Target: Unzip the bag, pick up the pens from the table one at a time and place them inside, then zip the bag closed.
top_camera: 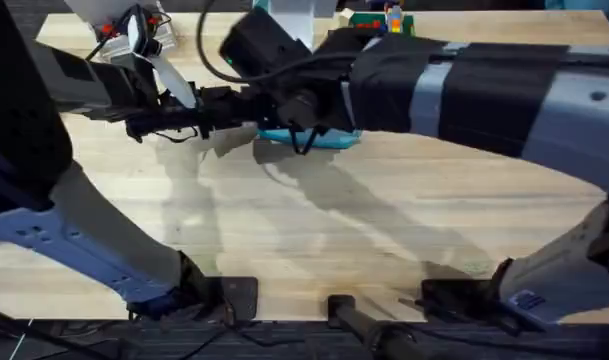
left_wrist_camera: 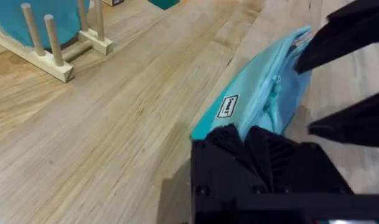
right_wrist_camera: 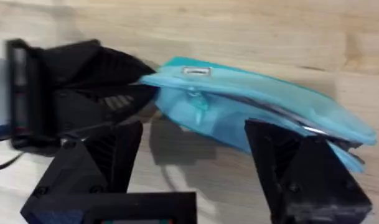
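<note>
Holding the bag [right_wrist_camera: 251, 118] steady at one end while the other gripper works the zipper is the step I judge to be in hand, and doing it well means keeping the fabric taut along the zip line without lifting the pouch off the table [top_camera: 314, 230].

My left gripper [left_wrist_camera: 251, 146] is the nearer of my two tools to the bag: seen from its own wrist, its black fingers [left_wrist_camera: 229, 143] close over the end of the light blue fabric, pinching that end just beside the small label. I should keep that pinch firm and low, so the pouch cannot slide or twist.

My right gripper [right_wrist_camera: 195, 165] hangs above the bag's middle with its two fingers spread wide, both on the same side of the pouch, one clear of it and the other over its edge. It grips nothing. I cannot make out the zipper pull clearly; a small tab shows near the label end, and I would want the fingers lowered onto it squarely before any pull.

From overhead, the bag lies at the far side of the table, mostly under both arms, a teal edge peeking out.

Beyond the bag, well apart from it, stands a wooden stand [left_wrist_camera: 58, 53] with a teal disc [left_wrist_camera: 37, 18].
</note>
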